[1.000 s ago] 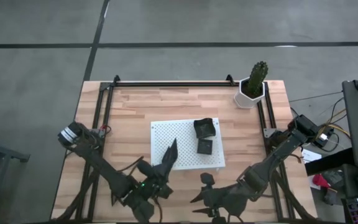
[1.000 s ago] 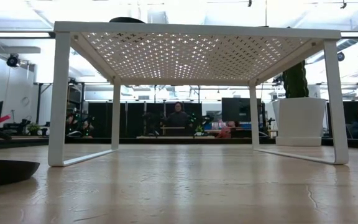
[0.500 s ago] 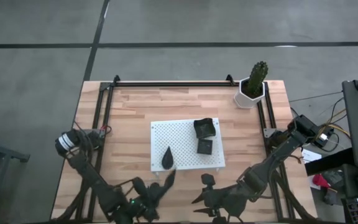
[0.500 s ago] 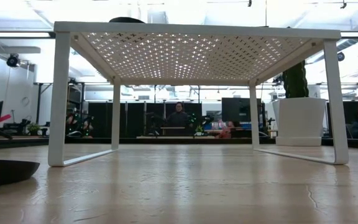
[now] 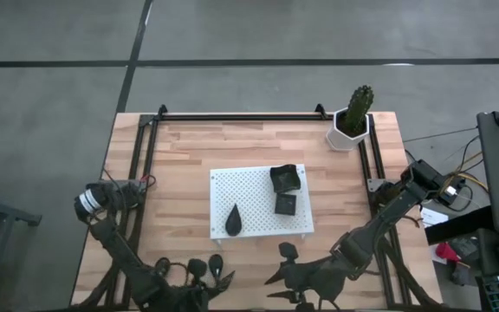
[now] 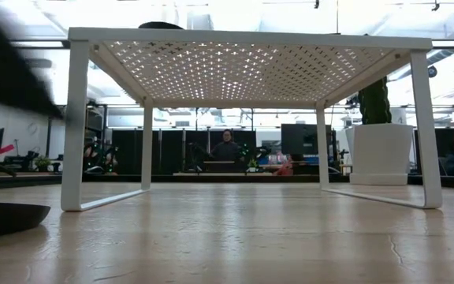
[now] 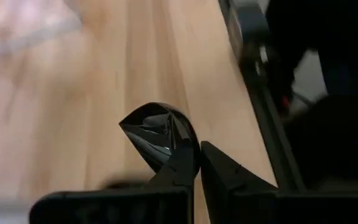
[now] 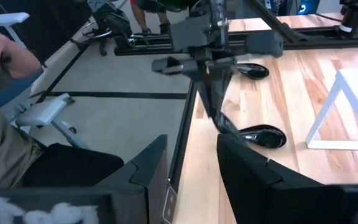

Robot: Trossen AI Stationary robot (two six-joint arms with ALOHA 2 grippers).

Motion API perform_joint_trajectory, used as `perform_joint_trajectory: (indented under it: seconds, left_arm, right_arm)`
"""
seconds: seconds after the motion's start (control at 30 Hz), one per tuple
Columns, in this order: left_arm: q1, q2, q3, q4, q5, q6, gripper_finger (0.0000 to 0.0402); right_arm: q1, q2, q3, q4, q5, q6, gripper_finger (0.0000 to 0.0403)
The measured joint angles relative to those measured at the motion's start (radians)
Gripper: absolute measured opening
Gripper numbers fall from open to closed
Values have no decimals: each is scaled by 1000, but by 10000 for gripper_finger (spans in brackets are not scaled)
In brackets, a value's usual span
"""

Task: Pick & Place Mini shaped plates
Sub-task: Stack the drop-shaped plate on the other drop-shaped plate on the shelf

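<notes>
Has left one teardrop plate (image 5: 233, 220) on the white board (image 5: 258, 186), beside two square plates (image 5: 285, 178) and well ahead of the left hand (image 7: 196, 163). Has pulled that hand back to the near edge of the surface (image 5: 180, 165). Clenched now, tips against the rim of another teardrop plate (image 7: 157, 132) just ahead; it is gripped. Already carrying that plate. Right hand (image 8: 191, 168) released, waiting close by.

A white perforated board (image 6: 251, 71) stands on four legs on the wooden table (image 6: 243, 237). A black dish (image 6: 6, 217) lies at the table's near left edge. A white pot (image 6: 382, 154) with a cactus (image 6: 374, 100) stands behind the right legs. A dark blur (image 6: 6, 67) crosses the upper left.
</notes>
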Motion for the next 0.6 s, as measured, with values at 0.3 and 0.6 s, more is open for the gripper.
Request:
perform_joint_trajectory:
  seconds: [0.3, 0.6]
  left_arm:
    - [-50, -6, 129, -704, 181, -412, 14]
    - [-23, -7, 268, -1039, -1, -298, 14]
  right_arm:
    - [0, 0, 0, 0, 0, 0, 124]
    - [-1, 0, -2, 0, 0, 3, 123]
